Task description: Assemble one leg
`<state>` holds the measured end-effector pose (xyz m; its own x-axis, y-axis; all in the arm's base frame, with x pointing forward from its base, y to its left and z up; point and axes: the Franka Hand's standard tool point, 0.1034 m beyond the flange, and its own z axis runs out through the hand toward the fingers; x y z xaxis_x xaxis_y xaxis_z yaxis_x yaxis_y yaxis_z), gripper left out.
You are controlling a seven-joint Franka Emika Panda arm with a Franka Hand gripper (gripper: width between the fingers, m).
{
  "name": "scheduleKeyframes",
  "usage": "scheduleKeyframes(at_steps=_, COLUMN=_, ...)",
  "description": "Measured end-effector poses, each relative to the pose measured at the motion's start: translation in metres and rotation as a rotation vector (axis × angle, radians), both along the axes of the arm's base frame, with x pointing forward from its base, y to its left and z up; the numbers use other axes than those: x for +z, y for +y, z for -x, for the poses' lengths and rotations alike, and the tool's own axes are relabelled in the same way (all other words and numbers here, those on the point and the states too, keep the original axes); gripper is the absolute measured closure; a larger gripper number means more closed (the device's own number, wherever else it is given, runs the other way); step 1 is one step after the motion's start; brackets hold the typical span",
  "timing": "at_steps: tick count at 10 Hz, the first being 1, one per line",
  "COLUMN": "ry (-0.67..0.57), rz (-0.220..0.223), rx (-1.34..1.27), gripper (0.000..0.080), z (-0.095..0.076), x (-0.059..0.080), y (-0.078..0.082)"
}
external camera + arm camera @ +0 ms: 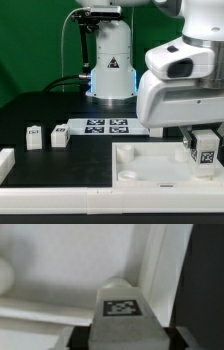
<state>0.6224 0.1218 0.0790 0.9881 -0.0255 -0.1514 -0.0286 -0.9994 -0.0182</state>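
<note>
My gripper is shut on a leg, a small white blocky peg with a black-and-white tag. It holds the leg just above the right part of the large white slab. In the wrist view the leg fills the space between the black finger pads, its pointed end over the slab's surface near a raised edge. Two more legs stand on the table at the exterior view's left.
The marker board lies behind the slab in front of the robot base. A white piece lies at the left edge. A dark strip runs beside the slab's rim.
</note>
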Motion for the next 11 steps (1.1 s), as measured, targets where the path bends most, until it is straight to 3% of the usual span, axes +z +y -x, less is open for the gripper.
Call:
scheduleKeyframes(at_steps=5, ry=0.008, rz=0.118, rx=-0.676, gripper=0.0503, z=0.0014, x=-0.0006, y=0.007)
scheduleKeyframes(at_steps=8, ry=0.01, rz=0.138, rx=-0.825, gripper=0.0503, z=0.0013, x=-0.0001, y=0.0094)
scheduleKeyframes(at_steps=9, ry=0.01, rz=0.128, rx=-0.756, gripper=0.0503, z=0.0015, x=-0.0006, y=0.0095)
scheduleKeyframes(at_steps=10, ry=0.009, rz=0.127, rx=-0.753, gripper=0.032, z=0.0015, x=-0.0005, y=0.01)
scheduleKeyframes(at_steps=11, ry=-0.007, rz=0.105, rx=-0.679, gripper=0.0208, z=-0.0008, x=0.0001, y=0.0093)
